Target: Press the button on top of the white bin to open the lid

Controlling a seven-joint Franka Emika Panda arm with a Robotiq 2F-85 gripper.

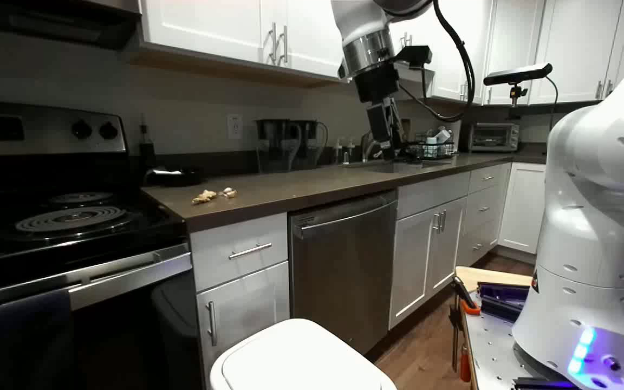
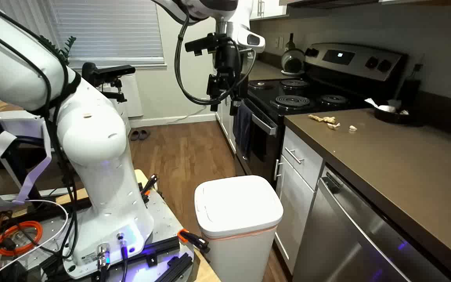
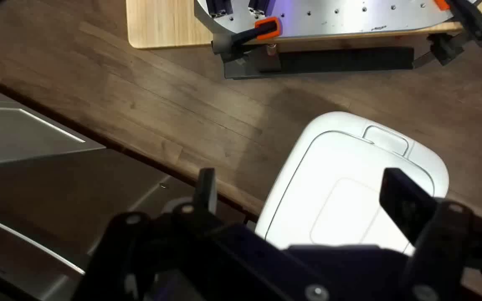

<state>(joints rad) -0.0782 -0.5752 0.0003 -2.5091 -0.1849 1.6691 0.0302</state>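
The gripper (image 3: 300, 190) hangs high, spread and empty, likely to push the button (image 3: 386, 140) on the trash bin (image 3: 343, 192) edge.

In an exterior view, the bottom edge cuts across the smooth white rounded-rectangle plastic lid (image 1: 301, 357); in an exterior view, it crops the base of the glossy white plastic bin (image 2: 241, 254) from my sight. In the wrist view, my blurred black two-fingered gripper (image 3: 299, 188) hides the lid's lower part. I cannot read the rectangular black stove display (image 2: 332, 58), its lit characters being too small.
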